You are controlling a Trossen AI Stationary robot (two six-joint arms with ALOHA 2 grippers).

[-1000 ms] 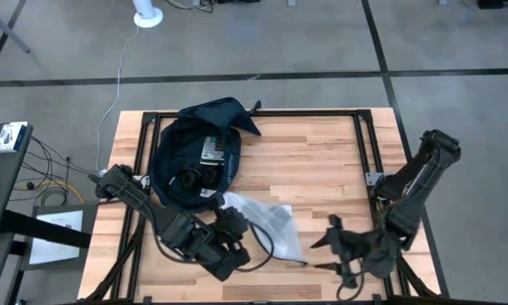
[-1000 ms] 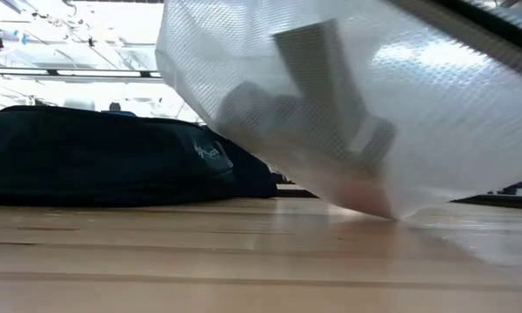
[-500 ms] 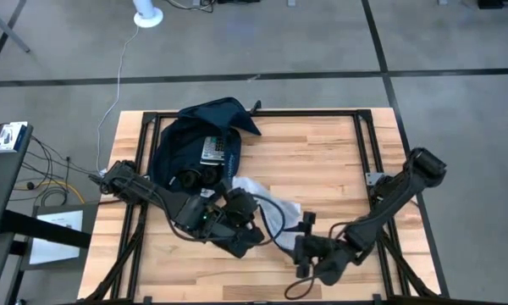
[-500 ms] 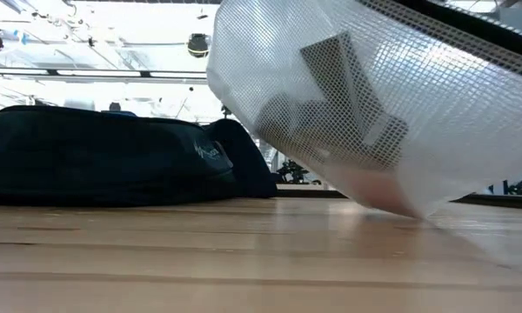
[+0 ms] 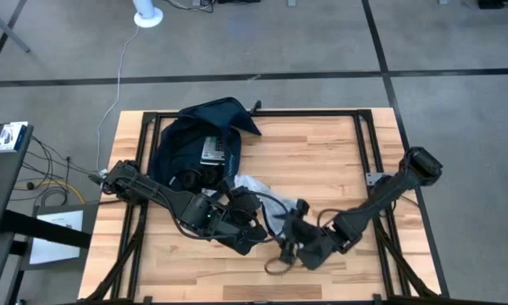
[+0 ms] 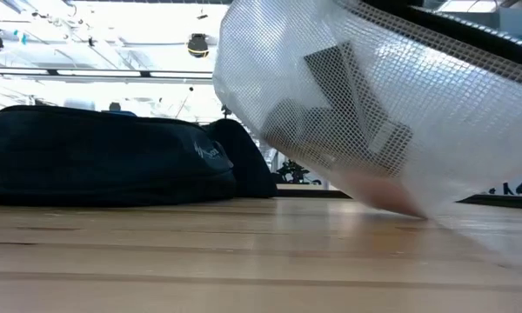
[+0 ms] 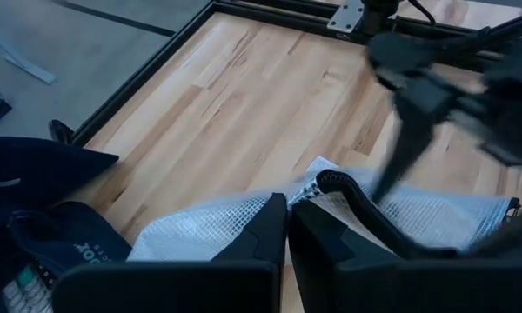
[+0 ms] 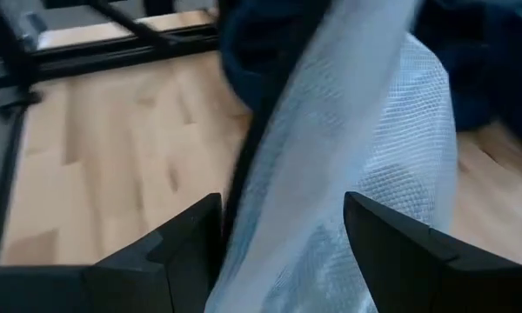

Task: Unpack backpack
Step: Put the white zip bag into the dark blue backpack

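The soft dark navy fabric backpack [image 5: 195, 152] lies at the table's far left, mouth open. The left gripper [image 7: 289, 228] is pinched shut on the clear mesh plastic pouch [image 5: 267, 207] just right of it. The right gripper [image 8: 283, 239], fingers spread, straddles the pouch's right side.

Overhead, table-level, two wrist cameras

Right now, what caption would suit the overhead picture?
Left end effector grips a clear mesh pouch beside the open backpack; the right end effector reaches in, open.
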